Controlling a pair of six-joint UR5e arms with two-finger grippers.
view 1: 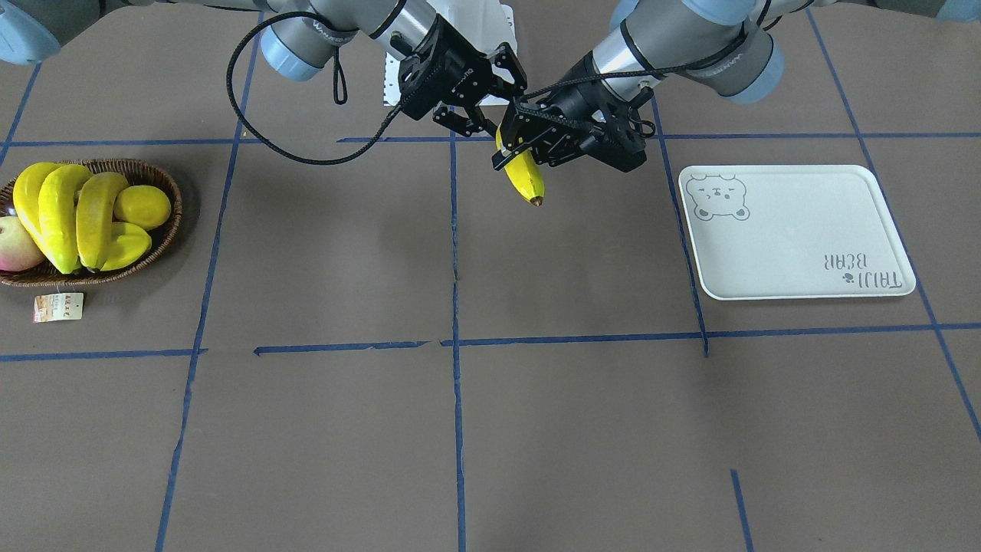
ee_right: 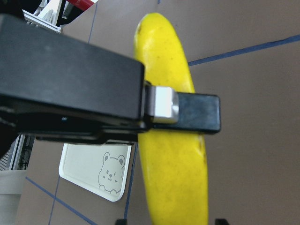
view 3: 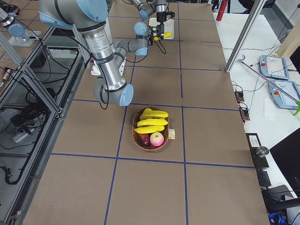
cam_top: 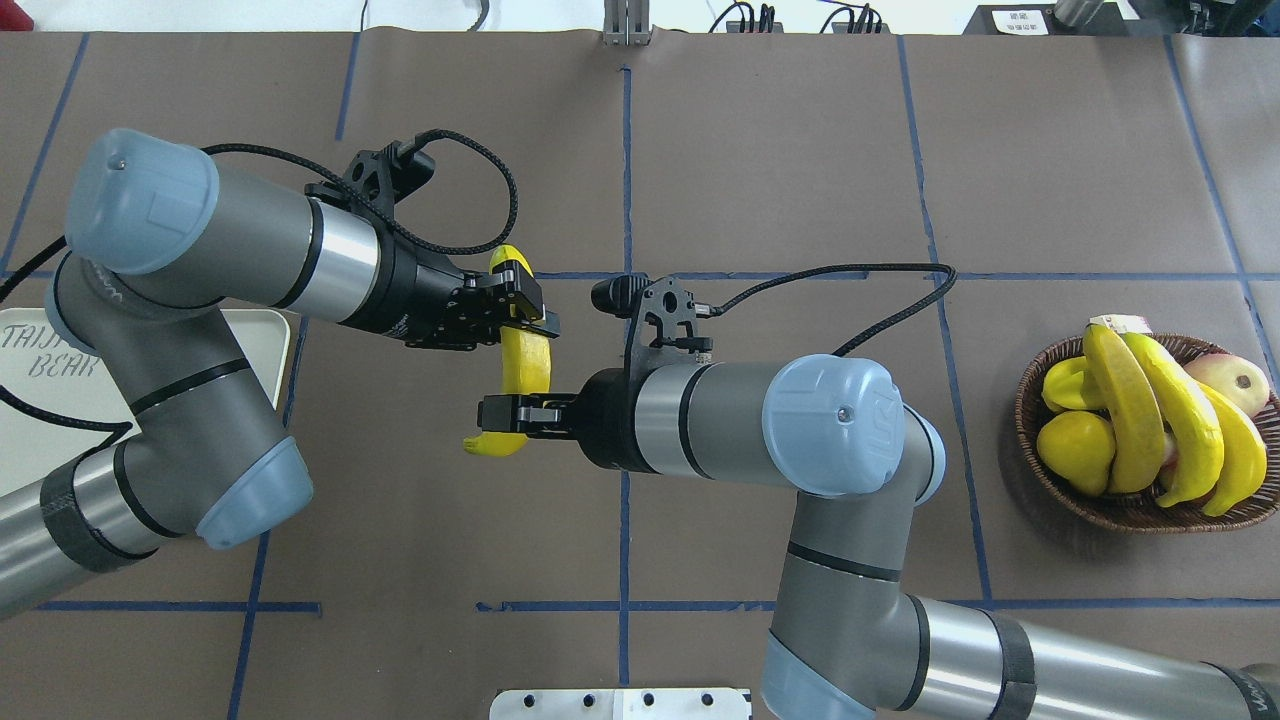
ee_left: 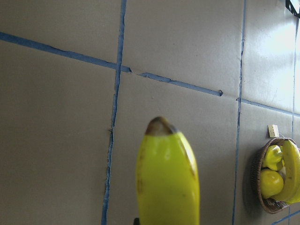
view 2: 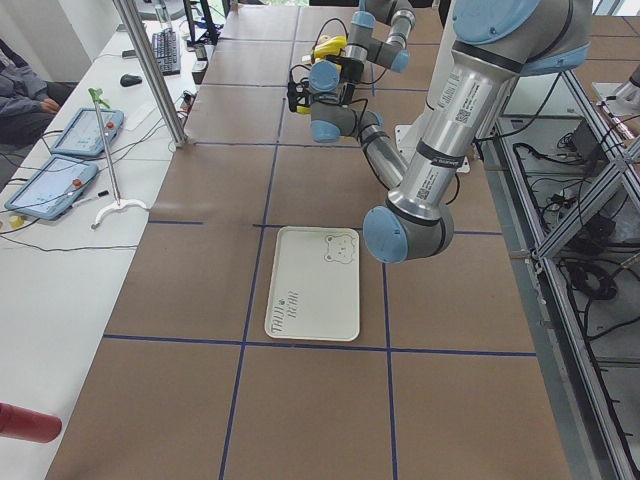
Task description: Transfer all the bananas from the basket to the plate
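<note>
One banana [cam_top: 522, 360] hangs in the air over the table's middle, between both grippers. My left gripper [cam_top: 520, 305] is shut on its far half; the left wrist view shows the dark tip of this banana [ee_left: 166, 183] sticking out ahead. My right gripper [cam_top: 505, 415] stands open around the near end, and the right wrist view shows gaps between its fingers and the banana [ee_right: 173, 159]. Three more bananas [view 1: 73, 215] lie in the wicker basket [view 1: 165, 230] on my right. The bear-printed plate [view 1: 797, 230] on my left is bare.
A pink apple-like fruit [view 1: 15, 244], a round yellow fruit [view 1: 143, 205] and a ridged yellow fruit [cam_top: 1065, 380] share the basket [cam_top: 1030, 400]. Its paper tag [view 1: 57, 307] lies beside it. A white mounting plate [cam_top: 620, 703] sits at the near table edge.
</note>
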